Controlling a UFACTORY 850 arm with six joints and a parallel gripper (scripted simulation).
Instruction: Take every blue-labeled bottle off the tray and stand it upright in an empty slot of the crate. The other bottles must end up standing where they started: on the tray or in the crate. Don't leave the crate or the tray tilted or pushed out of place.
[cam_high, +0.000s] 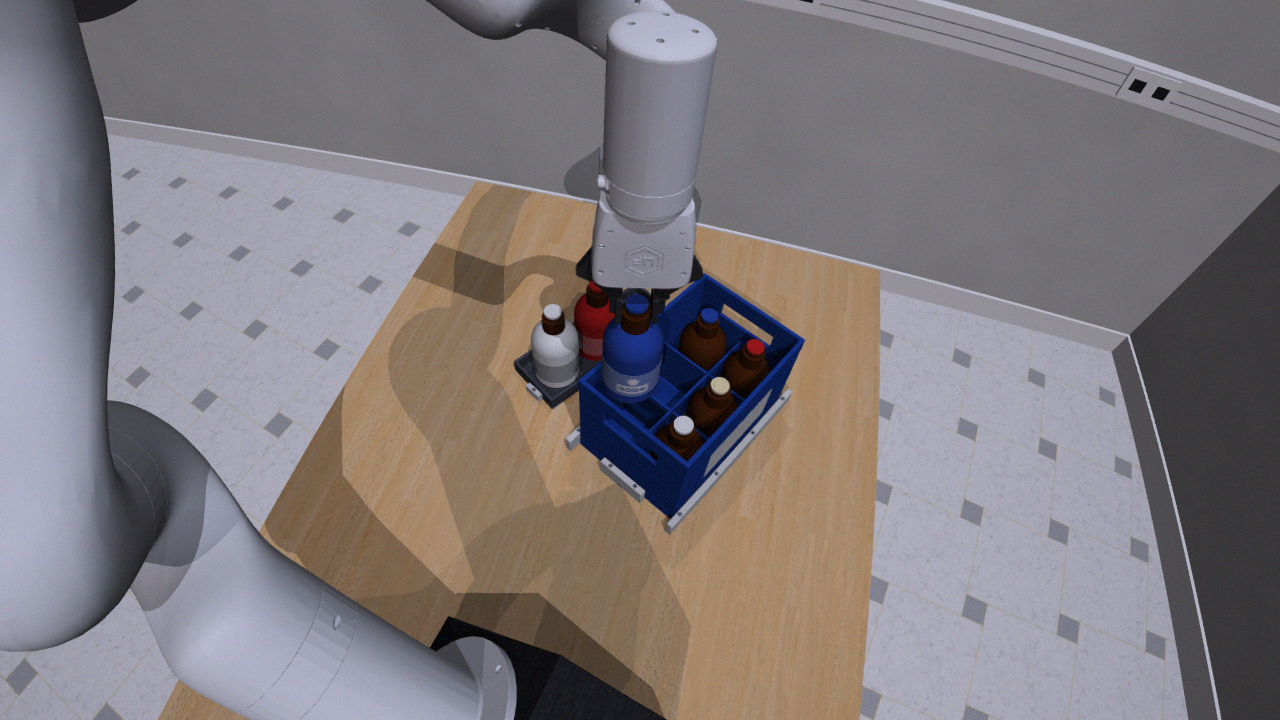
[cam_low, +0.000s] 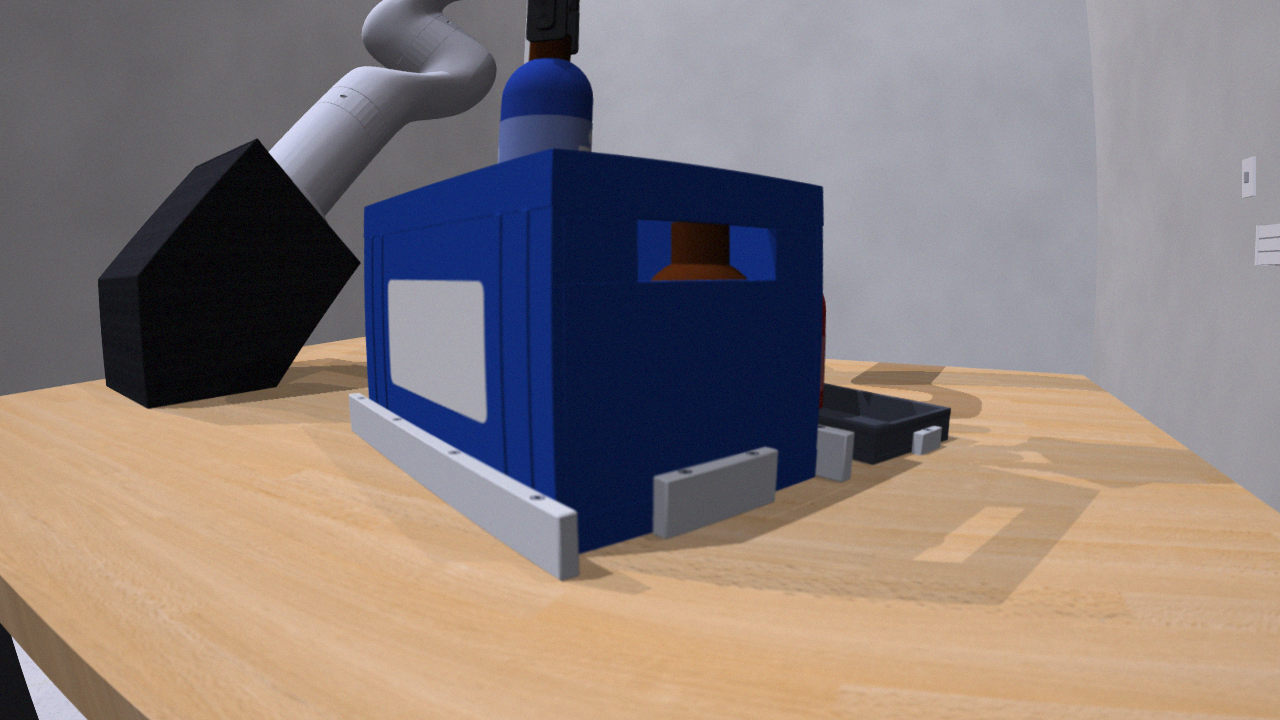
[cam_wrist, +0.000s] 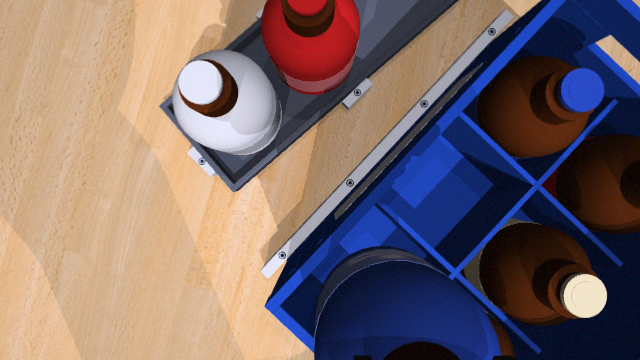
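Observation:
My gripper (cam_high: 637, 302) is shut on the neck of the blue-labeled bottle (cam_high: 632, 353) and holds it upright, still above a slot on the tray side of the blue crate (cam_high: 687, 394). The bottle rises above the crate rim in the exterior view (cam_low: 545, 107) and fills the bottom of the wrist view (cam_wrist: 405, 310). The slot beside it (cam_wrist: 435, 190) holds no bottle. The dark tray (cam_high: 539, 383) holds a white-labeled bottle (cam_high: 554, 347) and a red-labeled bottle (cam_high: 592, 318), both upright.
Several brown bottles stand in the crate's far slots, with blue (cam_high: 703, 334), red (cam_high: 747, 361), cream (cam_high: 713, 401) and white (cam_high: 682, 433) caps. Grey stop blocks (cam_low: 713, 489) border the crate and tray. The arm's black base (cam_low: 214, 277) sits behind the crate.

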